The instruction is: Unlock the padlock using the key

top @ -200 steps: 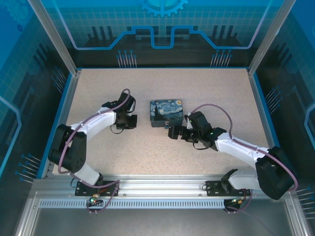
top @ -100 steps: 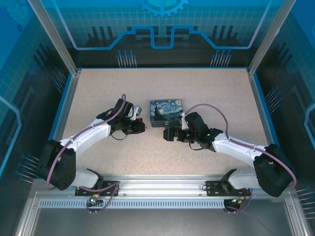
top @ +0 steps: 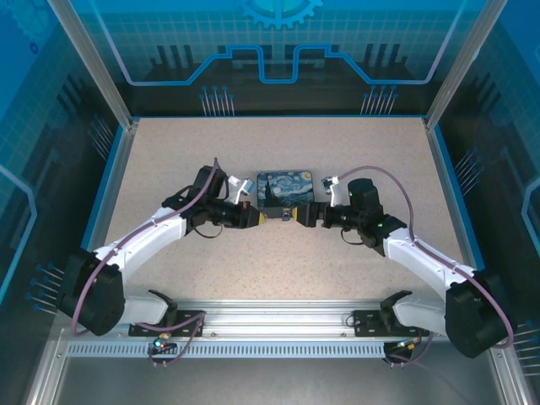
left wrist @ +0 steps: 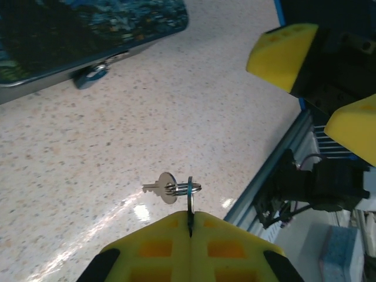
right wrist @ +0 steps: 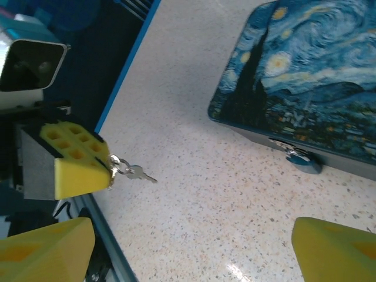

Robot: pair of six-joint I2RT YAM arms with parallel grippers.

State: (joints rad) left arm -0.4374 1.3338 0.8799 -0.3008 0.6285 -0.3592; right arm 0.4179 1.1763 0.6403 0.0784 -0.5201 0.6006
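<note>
Key (left wrist: 160,189) dangling from the left gripper (top: 260,218), just off the near side of a starry-night box (top: 285,190) that lies flat about mid-table (top: 169,152).
The left gripper's yellow fingers (left wrist: 164,235) are pressed tight together on a split ring (left wrist: 189,189), and the small silvery key sticks out sideways from that ring, well above the speckled top, not touching it. The right gripper (top: 308,215) faces the left one tip to tip along the box's near side, its jaws spread wide with nothing between them. A little blue padlock (right wrist: 302,158) hangs from the latch on the box's near edge, resting on the table. Key and padlock are near each other but apart.
</note>
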